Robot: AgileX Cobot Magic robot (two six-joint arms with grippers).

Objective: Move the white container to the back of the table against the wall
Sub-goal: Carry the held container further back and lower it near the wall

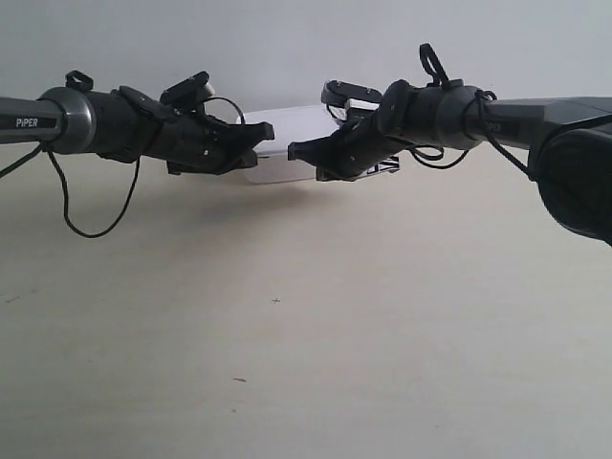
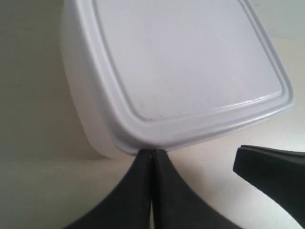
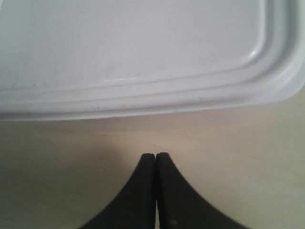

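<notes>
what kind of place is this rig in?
Probably a robotics lab test bench: plain wall, wood-grain table, a white container, and the PIPER-marked arm at the exterior view's left.

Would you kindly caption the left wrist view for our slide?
Shut left gripper at a corner of the lidded white container on the table.

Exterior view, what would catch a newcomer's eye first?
Two dark arms reach in from both sides and nearly meet before the white container, far back on the table near the wall. In the wrist views, the shut left tool appears to touch the container's corner, while the shut right tool sits short of its rim.
</notes>
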